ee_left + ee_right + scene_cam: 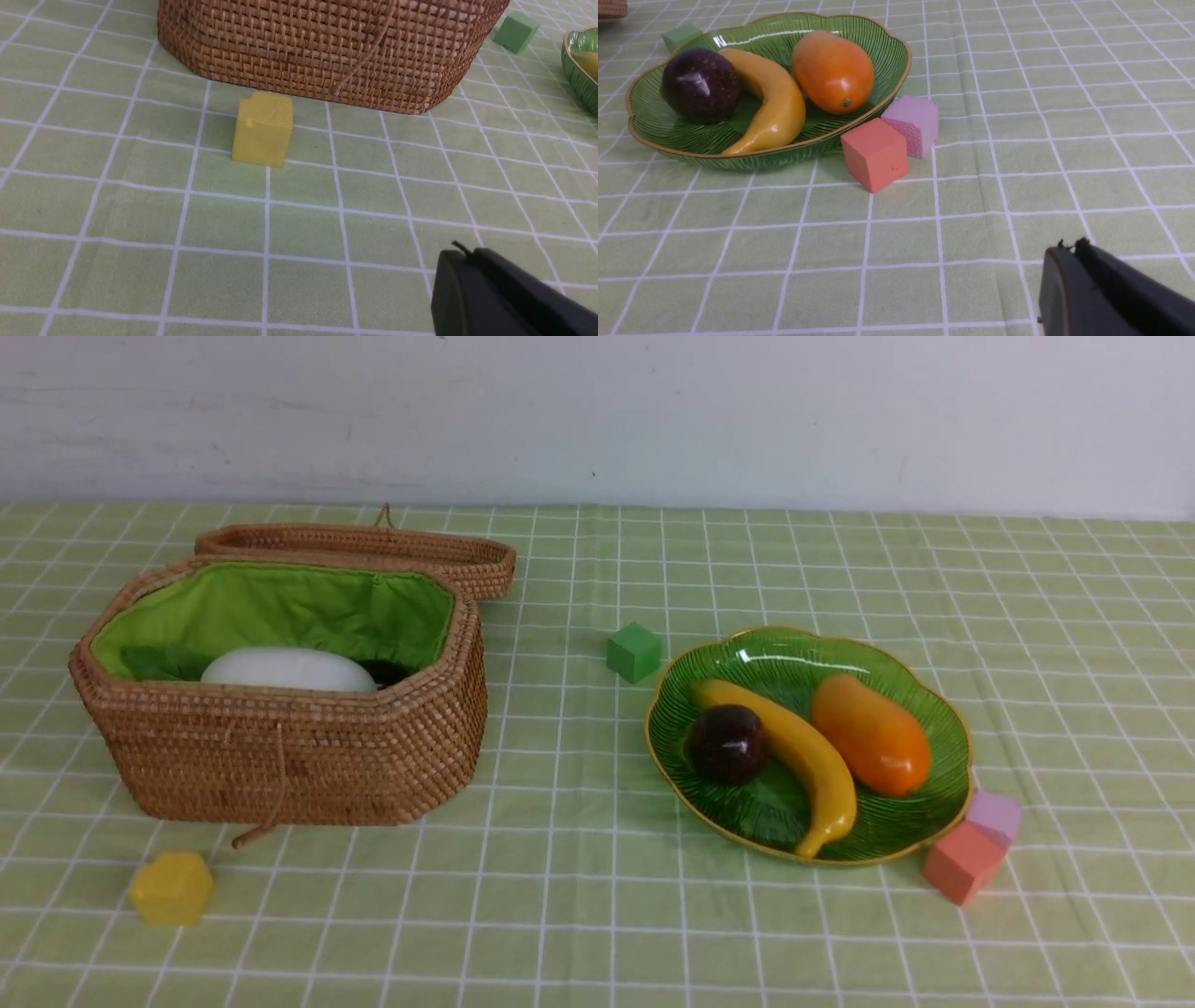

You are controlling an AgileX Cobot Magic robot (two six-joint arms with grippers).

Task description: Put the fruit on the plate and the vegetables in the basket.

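Observation:
The green glass plate (934, 709) holds the yellow banana (803, 756), the orange mango (870, 735) and the dark mangosteen (727, 744); all three also show in the right wrist view, banana (777, 102), mango (832, 71), mangosteen (700, 84). The open wicker basket (280, 756) holds the white radish (288, 670) with its green leaves; a dark shape lies beside it, and the carrot is hidden. My left gripper (462, 254) is shut and empty, low over the cloth in front of the basket (327, 46). My right gripper (1071, 247) is shut and empty, in front of the plate (654, 140).
A yellow block (172, 889) lies in front of the basket, a green block (634, 651) between basket and plate, and a red block (961, 862) and a pink block (995, 815) against the plate's near right edge. The basket lid (373, 549) lies open behind it.

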